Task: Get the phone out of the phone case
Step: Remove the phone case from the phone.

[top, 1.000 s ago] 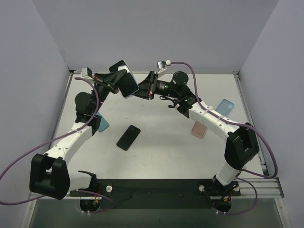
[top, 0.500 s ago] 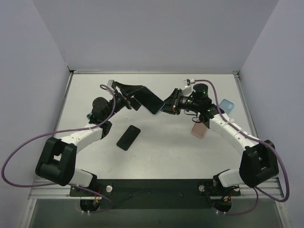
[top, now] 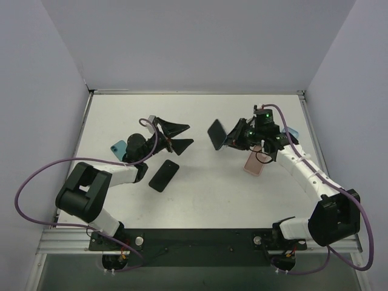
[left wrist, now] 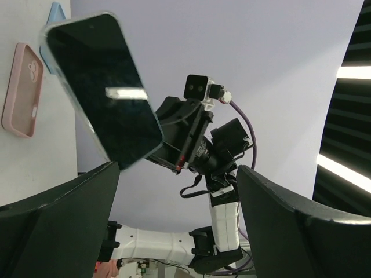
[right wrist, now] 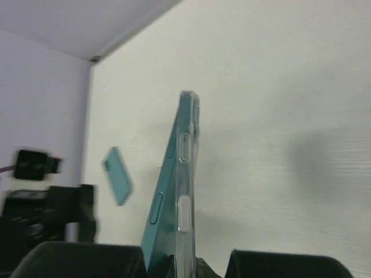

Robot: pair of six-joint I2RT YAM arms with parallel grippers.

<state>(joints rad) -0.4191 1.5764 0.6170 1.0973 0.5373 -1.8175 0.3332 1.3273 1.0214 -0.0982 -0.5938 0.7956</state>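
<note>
Your right end effector [top: 231, 138] is clamped on the bottom end of the phone [top: 216, 134], holding it up off the table [top: 206, 206] on the right half of the workspace, with the dark screen turned toward the left arm. The phone sits partly out of its clear case [right wrist: 188, 174]. The right wrist view shows it edge-on: the teal body on the left, the transparent shell on the right, and the lower end pinched between the two fingers [right wrist: 81, 260].

Your left end effector [top: 191, 134] has its jaws spread wide apart and nothing between them. It hovers above the table left of centre, well apart from the phone and pointing at it. In its own wrist view the two dark fingers [left wrist: 58, 226] frame the screen and the right arm behind it.

Flat on the table you have a black slab [top: 163, 176] just below the left end effector; whether it is a phone or a case cannot be told. A teal case [top: 118, 147] lies beside the left arm. A pink case [top: 254, 163] lies under the right arm, and a blue case [top: 291, 133] lies beyond it, near the right edge.
</note>
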